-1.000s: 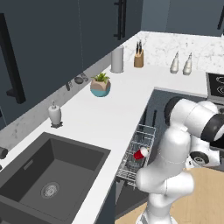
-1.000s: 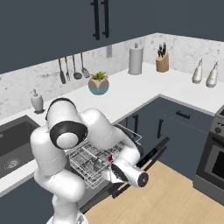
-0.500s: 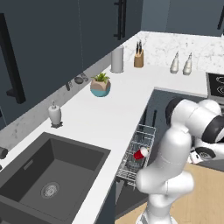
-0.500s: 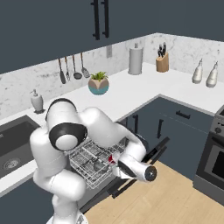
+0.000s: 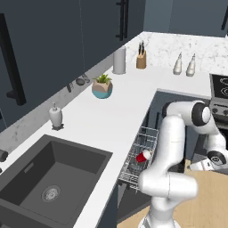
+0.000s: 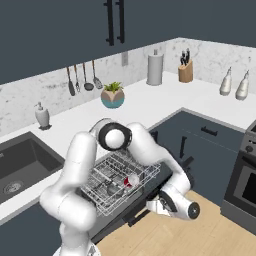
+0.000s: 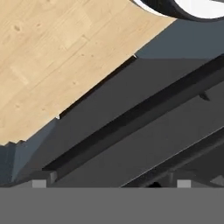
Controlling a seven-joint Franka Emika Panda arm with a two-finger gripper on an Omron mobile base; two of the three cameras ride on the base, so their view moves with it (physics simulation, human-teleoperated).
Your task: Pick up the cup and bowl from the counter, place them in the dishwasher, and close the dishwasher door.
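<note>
**Gripper low at the open dishwasher door, cup and bowl racked**

Our gripper (image 6: 152,206) hangs low with its jaws spread wide and nothing between them, just beside the lowered dishwasher door (image 6: 137,212); the hand view looks along that door's (image 7: 131,144) dark handle above wooden floor (image 7: 52,48); the cup (image 6: 131,180) lies tipped in the wire rack (image 6: 107,197) near its front edge; the bowl (image 6: 113,189) sits beside it.

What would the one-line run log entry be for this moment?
phase: closing door | cup: in dishwasher rack | bowl: in rack | dishwasher door: open, down | gripper: open, empty, at door
</note>
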